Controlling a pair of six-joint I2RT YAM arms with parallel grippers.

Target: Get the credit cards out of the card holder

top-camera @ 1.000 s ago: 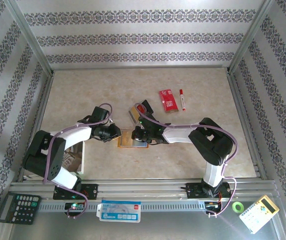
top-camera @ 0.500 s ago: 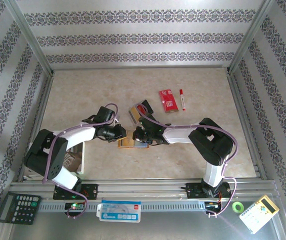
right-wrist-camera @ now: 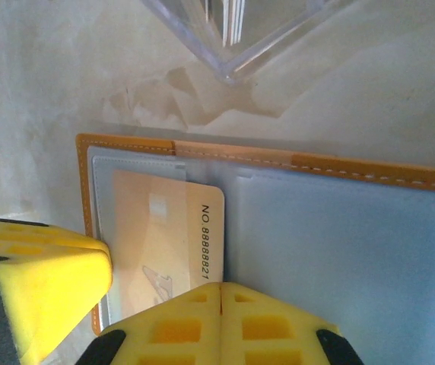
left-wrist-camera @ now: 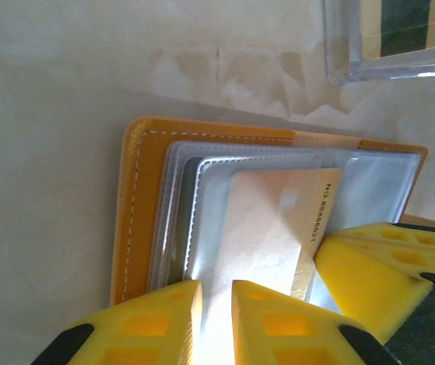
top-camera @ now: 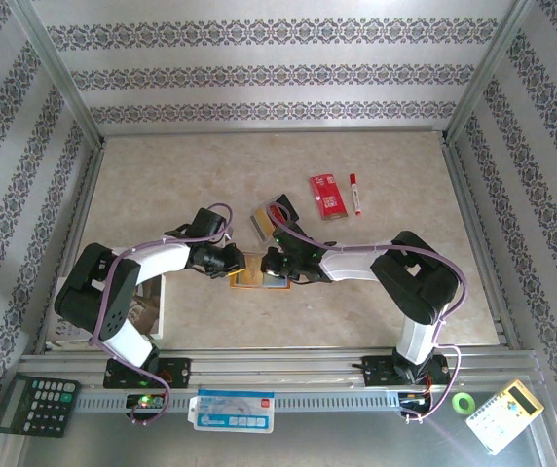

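Observation:
The orange card holder [top-camera: 250,281] lies open on the table between my two grippers. Its stitched edge [left-wrist-camera: 136,213] and grey-blue clear pockets [right-wrist-camera: 339,243] face up. A tan credit card [left-wrist-camera: 272,220] printed with a number sticks partway out of a pocket [right-wrist-camera: 164,228]. My left gripper [left-wrist-camera: 216,295] [top-camera: 232,262] is at the holder's left side, its jaws narrowly apart with a clear pocket leaf running into the gap. My right gripper [right-wrist-camera: 221,295] [top-camera: 272,264] is shut, its tips resting on the holder at the tan card's corner.
A clear plastic case [top-camera: 268,216] [left-wrist-camera: 391,42] with cards lies just beyond the holder. A red packet [top-camera: 327,195] and a red-capped marker [top-camera: 355,193] lie further back right. A calculator [top-camera: 35,404] and tape roll [top-camera: 464,402] sit off the near edge.
My left gripper has slid right, up to the holder's left edge. The right gripper has stayed put on the holder.

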